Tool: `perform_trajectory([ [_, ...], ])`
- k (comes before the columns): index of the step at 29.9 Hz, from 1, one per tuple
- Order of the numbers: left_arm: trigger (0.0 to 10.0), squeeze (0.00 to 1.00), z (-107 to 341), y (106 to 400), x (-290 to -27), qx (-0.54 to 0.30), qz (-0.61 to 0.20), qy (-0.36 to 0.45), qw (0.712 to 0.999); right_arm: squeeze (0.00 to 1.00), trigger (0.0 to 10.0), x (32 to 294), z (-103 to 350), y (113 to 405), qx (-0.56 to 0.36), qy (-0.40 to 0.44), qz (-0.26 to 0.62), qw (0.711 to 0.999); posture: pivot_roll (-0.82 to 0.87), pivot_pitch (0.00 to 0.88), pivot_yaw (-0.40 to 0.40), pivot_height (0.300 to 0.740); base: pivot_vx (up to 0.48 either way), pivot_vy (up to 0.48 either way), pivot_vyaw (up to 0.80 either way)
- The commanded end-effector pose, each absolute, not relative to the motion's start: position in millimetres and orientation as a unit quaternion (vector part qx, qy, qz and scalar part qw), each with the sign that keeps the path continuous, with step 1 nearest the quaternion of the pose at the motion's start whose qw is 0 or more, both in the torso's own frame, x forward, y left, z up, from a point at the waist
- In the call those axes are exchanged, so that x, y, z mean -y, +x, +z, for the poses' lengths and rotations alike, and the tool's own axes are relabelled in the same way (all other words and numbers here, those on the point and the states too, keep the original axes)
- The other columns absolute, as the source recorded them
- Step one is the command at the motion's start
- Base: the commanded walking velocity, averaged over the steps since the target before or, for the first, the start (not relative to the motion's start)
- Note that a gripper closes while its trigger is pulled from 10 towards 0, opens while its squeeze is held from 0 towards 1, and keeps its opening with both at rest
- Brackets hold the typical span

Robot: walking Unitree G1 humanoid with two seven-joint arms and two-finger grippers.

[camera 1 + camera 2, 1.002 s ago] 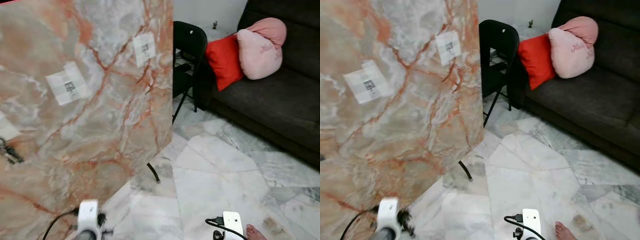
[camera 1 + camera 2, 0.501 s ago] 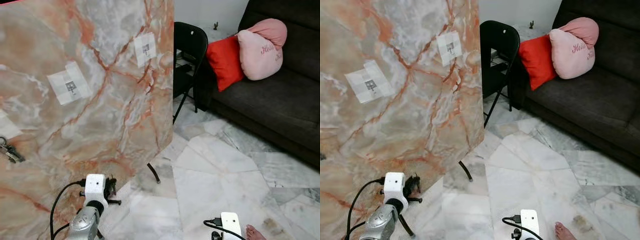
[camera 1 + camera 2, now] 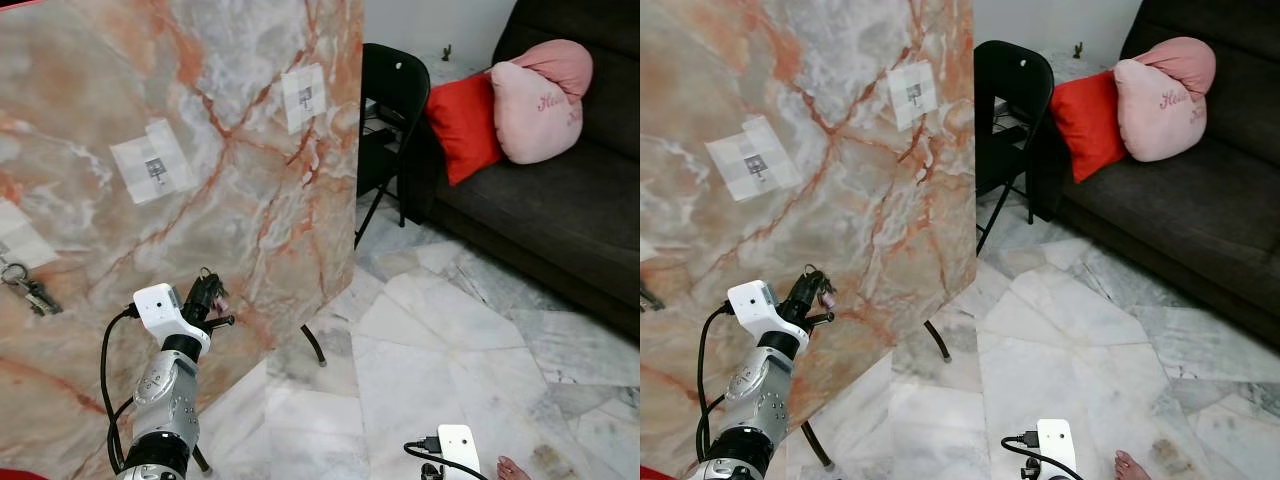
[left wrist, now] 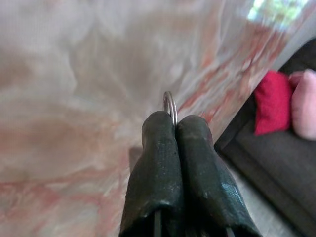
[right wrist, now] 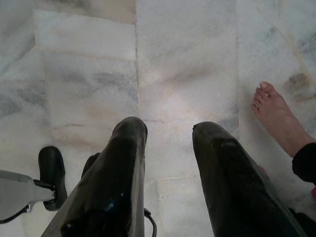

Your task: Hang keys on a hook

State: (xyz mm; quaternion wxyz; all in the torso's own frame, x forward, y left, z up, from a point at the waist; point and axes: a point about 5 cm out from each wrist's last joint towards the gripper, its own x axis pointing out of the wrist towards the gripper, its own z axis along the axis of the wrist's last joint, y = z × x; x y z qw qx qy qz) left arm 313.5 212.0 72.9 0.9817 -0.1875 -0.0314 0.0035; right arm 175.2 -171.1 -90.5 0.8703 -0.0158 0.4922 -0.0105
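Note:
My left gripper (image 3: 207, 296) is raised in front of the big orange-veined marble panel (image 3: 230, 190), close to its surface. It is shut on a small bunch of keys (image 3: 816, 288). In the left wrist view the two black fingers (image 4: 158, 163) press together on a thin metal key ring (image 4: 170, 102) that pokes out at their tips. Another bunch of keys (image 3: 27, 290) hangs on the panel at the far left. My right gripper (image 5: 168, 133) hangs low over the floor, open, with nothing between its fingers.
A black folding chair (image 3: 390, 110) stands behind the panel's right edge. A dark sofa (image 3: 560, 210) carries a red cushion (image 3: 462, 125) and a pink one (image 3: 540, 100). A person's bare foot (image 5: 279, 116) rests on the marble floor (image 3: 450, 340) near my right gripper.
My left arm has risen from the bottom edge up to the panel, bringing the keys with it. The camera has shifted slightly. The right arm stays low.

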Motion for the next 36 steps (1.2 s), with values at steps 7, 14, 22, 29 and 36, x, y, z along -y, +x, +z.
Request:
perform_trajectory([
  [7, 10.0, 0.0, 121, 334, -202, 0.109, -0.04, -0.227, 0.967, 0.0, 10.0, 171, -92, 172, -0.495, -0.023, -0.004, 0.869, -0.04, 0.001, -0.013, 0.74, 0.0, 0.0, 0.0],
  [14, 10.0, 0.0, 145, 350, -195, 0.136, -0.055, -0.266, 0.953, 0.0, 10.0, 177, -92, 170, -0.492, -0.018, -0.011, 0.871, -0.04, 0.0, -0.011, 0.74, 0.0, 0.0, 0.0],
  [22, 10.0, 0.0, 136, 337, -189, 0.122, -0.086, -0.245, 0.958, 0.0, 10.0, 179, -92, 169, -0.492, -0.015, -0.016, 0.871, -0.04, 0.0, -0.01, 0.74, 0.0, 0.0, 0.0],
  [29, 10.0, 0.0, 140, 327, -189, 0.126, -0.102, -0.249, 0.955, 0.0, 10.0, 173, -93, 168, -0.494, -0.012, -0.011, 0.869, -0.04, 0.0, -0.009, 0.74, 0.0, 0.0, 0.0],
  [36, 10.0, 0.0, 144, 321, -182, 0.116, -0.134, -0.233, 0.956, 0.0, 10.0, 168, -93, 168, -0.493, -0.008, -0.01, 0.87, -0.04, 0.0, -0.01, 0.74, 0.0, 0.0, 0.0],
])
